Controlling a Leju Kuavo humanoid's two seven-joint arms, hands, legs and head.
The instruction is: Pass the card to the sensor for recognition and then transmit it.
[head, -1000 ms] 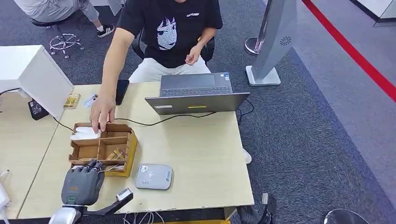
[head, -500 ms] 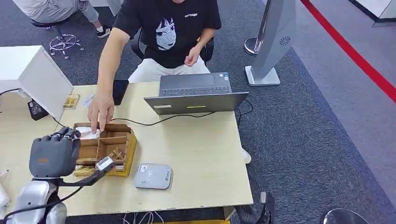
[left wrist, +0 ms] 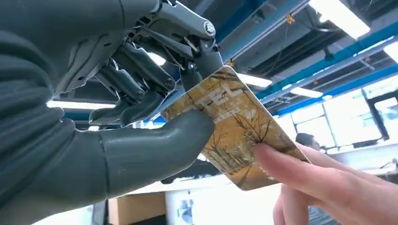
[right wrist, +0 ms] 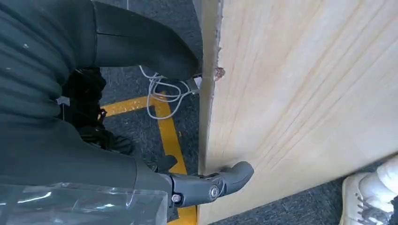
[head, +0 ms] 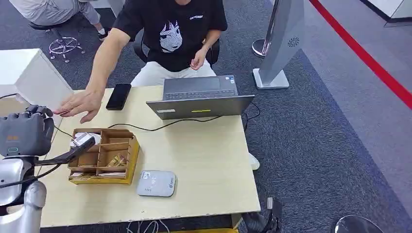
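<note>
The table (head: 204,160) is cut off at its left side in the head view, and its near edge is seen close up in the right wrist view. 1 person (head: 170,39) is seated behind it, the head cut off by the frame. 1 open laptop (head: 199,97) stands between that person and the robot. 1 wooden divided box (head: 103,156) is partly hidden by the left arm. 1 grey sensor (head: 156,183) lies just beside the box, and 1 black phone (head: 118,96) lies near the far edge. The left hand (left wrist: 141,98) is raised, with 1 golden card (left wrist: 234,126) pinched between thumb and fingers; the person's hand (left wrist: 324,183) touches the card's other end. Whether the right hand (right wrist: 141,112) is open or closed cannot be told; little of it is visible.
</note>
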